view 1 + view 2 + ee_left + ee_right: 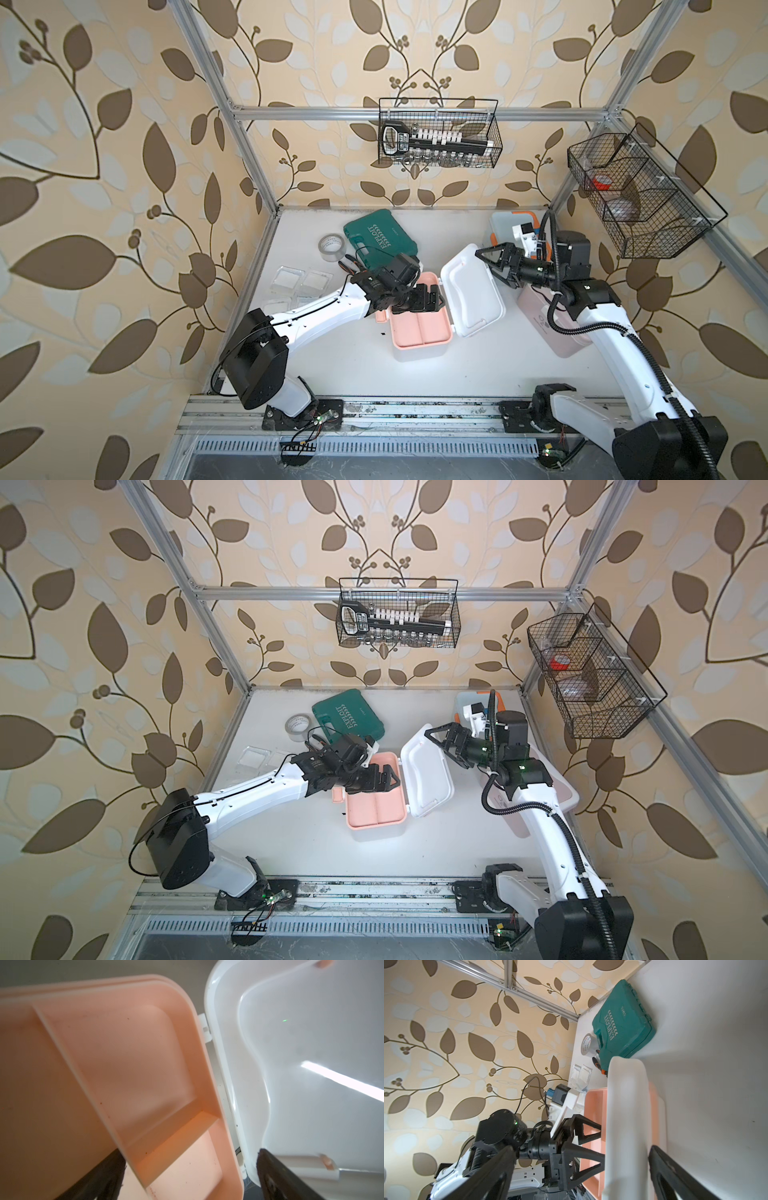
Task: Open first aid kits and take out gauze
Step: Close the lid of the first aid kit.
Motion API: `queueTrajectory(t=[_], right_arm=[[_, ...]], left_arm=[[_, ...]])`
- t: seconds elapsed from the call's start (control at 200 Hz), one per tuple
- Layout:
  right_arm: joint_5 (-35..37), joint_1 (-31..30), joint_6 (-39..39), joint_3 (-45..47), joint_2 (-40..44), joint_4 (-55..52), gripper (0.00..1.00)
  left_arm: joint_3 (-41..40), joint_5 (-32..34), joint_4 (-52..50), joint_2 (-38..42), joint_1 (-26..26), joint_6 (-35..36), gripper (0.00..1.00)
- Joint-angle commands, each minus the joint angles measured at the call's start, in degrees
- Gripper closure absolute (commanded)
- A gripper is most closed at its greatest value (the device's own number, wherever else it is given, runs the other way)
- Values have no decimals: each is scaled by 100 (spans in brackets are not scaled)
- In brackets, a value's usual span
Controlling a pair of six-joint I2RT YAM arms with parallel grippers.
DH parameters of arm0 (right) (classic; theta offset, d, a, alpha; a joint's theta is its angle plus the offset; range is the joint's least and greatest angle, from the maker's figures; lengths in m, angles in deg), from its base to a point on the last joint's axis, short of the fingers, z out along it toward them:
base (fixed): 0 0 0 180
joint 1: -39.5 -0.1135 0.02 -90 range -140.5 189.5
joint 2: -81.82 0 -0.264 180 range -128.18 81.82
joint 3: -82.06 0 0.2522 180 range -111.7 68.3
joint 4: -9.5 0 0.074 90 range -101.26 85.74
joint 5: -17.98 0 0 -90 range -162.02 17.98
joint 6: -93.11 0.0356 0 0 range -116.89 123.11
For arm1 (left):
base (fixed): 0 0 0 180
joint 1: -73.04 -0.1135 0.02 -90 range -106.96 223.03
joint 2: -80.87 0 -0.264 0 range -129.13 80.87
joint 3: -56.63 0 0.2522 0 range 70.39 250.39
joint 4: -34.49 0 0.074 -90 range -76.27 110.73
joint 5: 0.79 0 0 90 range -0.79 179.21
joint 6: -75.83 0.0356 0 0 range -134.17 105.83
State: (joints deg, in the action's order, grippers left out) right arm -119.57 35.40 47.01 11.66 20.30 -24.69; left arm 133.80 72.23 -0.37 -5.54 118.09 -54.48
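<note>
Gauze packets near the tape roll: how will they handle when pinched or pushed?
The gauze packets lie flat on the white table, so a push would probably slide them, and they may be hard to get under. The clear wrap looks smooth, likely slippery. Thin with a soft white pad: probably light and floppy when lifted.

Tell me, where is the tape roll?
In both top views the tape roll sits near the back left corner of the table, beside the green case, with the gauze packets just in front.
</note>
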Motion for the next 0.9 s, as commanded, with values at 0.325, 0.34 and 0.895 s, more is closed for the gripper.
queueTrajectory(t=[0.325, 0.34, 0.895], right_arm=[[580, -1518, 82, -868, -263, 37, 0], [612, -1554, 69, -893, -277, 12, 0], [2013, -3831, -992, -1858, -1582, -1080, 0]], left_arm=[[-117, -46, -48, 906, 78, -39, 1], [-123, -10, -103, 975, 76, -26, 1], [-1571, -495, -1026, 3820, -1699, 7, 1]])
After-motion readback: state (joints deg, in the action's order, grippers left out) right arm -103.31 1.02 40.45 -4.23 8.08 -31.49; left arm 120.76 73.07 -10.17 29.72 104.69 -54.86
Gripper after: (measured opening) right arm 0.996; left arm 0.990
